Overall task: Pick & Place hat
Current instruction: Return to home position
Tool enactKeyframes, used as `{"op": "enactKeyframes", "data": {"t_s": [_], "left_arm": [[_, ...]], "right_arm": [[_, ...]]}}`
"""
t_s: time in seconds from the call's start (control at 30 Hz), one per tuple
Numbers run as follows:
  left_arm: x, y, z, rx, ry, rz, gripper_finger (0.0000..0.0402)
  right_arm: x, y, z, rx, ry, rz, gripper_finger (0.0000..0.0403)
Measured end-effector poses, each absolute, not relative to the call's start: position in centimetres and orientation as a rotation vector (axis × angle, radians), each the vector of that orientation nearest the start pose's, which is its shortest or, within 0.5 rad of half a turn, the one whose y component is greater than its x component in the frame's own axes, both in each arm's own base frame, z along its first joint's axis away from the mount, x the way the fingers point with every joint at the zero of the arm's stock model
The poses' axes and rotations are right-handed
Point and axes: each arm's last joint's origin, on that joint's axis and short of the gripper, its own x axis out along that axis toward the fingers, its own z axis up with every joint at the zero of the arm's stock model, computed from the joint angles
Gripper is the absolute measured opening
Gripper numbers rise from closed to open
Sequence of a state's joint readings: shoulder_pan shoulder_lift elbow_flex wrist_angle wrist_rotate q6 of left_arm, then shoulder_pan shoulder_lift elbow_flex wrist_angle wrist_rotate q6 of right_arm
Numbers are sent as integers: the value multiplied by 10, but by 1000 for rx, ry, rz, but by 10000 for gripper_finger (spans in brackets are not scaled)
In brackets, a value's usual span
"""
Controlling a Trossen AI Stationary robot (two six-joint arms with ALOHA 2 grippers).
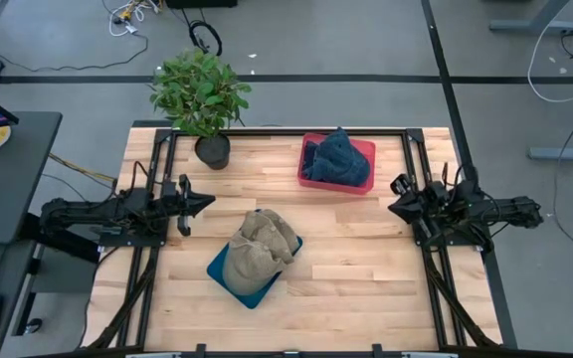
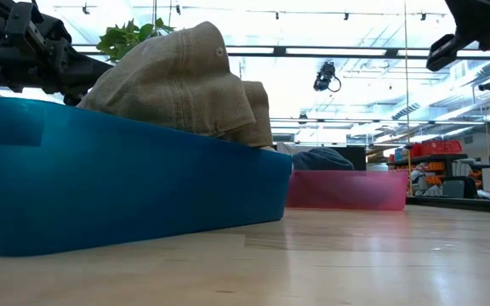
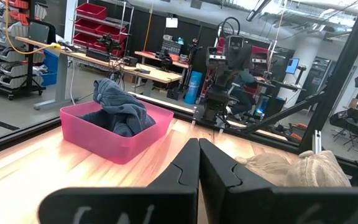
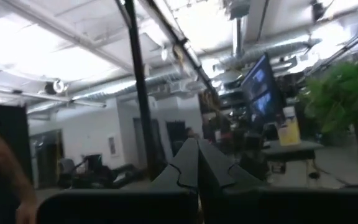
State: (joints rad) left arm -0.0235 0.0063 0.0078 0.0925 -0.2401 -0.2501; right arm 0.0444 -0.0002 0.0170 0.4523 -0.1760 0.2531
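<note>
Nearest the front edge of the wooden counter (image 1: 366,278), a blue bin (image 2: 126,178) sits turned at an angle. Brown caps (image 2: 177,76) of coarse tan cloth are heaped in it, crumpled and piled so that they rise well above its rim; how many there are cannot be told. Farther back, at mid-depth, the two arms lie folded at opposite side edges, pointing inward toward each other. The left gripper (image 1: 199,202) hovers to the left of the blue bin and a little behind it, its fingers pressed together on nothing. The right gripper (image 1: 398,204) hangs by the right edge, well apart from both bins, its fingers likewise closed and empty. Beyond them, toward the back right, stands a pink bin (image 2: 347,191) holding dark blue caps (image 1: 338,159), bunched in a soft mound that sticks up over its wall. At the back left, by the far edge, is a potted plant (image 1: 200,91) with green leaves in a dark pot.
</note>
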Motion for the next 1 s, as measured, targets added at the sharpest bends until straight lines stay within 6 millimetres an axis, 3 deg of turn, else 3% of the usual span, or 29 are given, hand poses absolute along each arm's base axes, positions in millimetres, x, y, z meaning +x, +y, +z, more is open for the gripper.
{"op": "enactKeyframes", "data": {"t_s": [0.23, 0.47, 0.63, 1.0], "left_arm": [[96, 5, 175, -261, -120, 204, 5], [96, 5, 175, -261, -120, 204, 5], [96, 5, 175, -261, -120, 204, 5], [96, 5, 175, -261, -120, 204, 5]], "right_arm": [[94, 10, 186, 188, -170, 260, 0], [96, 6, 172, 35, -43, 112, 0], [97, 4, 170, -23, -19, 51, 0], [98, 5, 169, 18, -7, 52, 18]]}}
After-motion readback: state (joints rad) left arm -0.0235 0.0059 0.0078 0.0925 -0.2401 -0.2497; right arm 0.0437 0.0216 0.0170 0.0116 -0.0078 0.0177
